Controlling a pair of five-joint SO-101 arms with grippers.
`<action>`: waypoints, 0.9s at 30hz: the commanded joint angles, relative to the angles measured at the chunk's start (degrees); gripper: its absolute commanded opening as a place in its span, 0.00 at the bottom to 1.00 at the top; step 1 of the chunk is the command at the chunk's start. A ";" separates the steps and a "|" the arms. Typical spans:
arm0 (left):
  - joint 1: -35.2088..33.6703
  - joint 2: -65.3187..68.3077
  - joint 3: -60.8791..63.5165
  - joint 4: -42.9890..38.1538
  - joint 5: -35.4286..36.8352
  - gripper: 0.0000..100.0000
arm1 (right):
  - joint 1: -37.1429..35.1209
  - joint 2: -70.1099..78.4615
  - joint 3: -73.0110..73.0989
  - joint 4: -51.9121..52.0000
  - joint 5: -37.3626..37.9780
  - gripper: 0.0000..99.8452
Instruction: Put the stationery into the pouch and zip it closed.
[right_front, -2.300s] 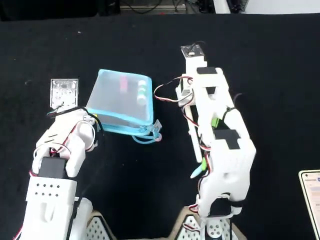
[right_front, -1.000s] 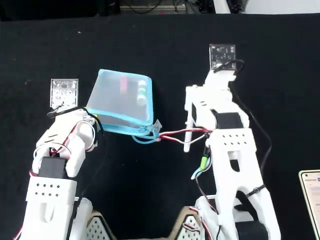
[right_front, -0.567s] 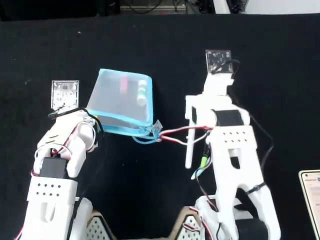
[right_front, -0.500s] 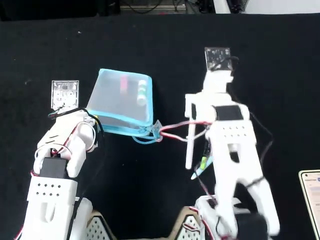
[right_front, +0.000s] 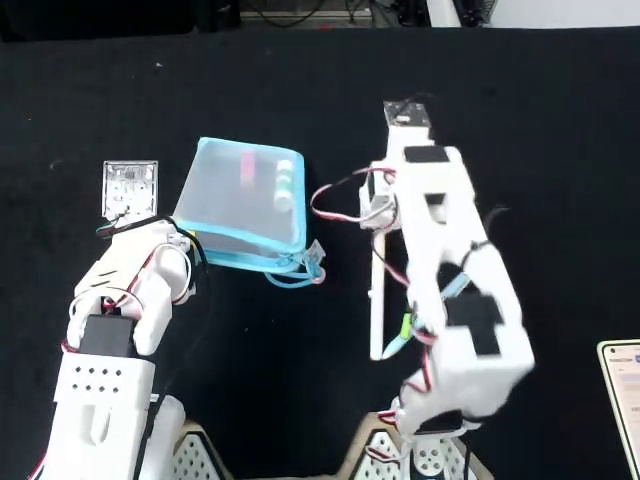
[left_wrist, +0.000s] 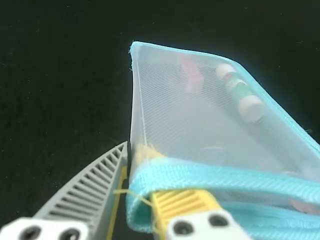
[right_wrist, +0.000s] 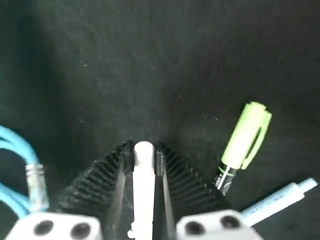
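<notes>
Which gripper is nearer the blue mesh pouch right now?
Left. The left gripper is clamped on a corner of the pouch. The right gripper holds a white pen and is apart from the pouch, off to its side.

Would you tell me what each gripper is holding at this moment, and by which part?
The left gripper clamps the pouch at a corner of its zipper edge; the right gripper pinches the white pen near one end.
</notes>
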 joint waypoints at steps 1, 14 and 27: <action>-0.75 -0.18 -1.19 -1.32 0.35 0.03 | -0.18 6.81 -10.24 5.71 -2.02 0.01; -0.75 -0.18 -1.19 -1.32 0.35 0.03 | -0.18 20.26 -24.75 15.12 -3.69 0.09; -0.75 -0.18 -1.19 -1.32 0.35 0.03 | -0.53 20.00 -27.21 22.42 -3.52 0.09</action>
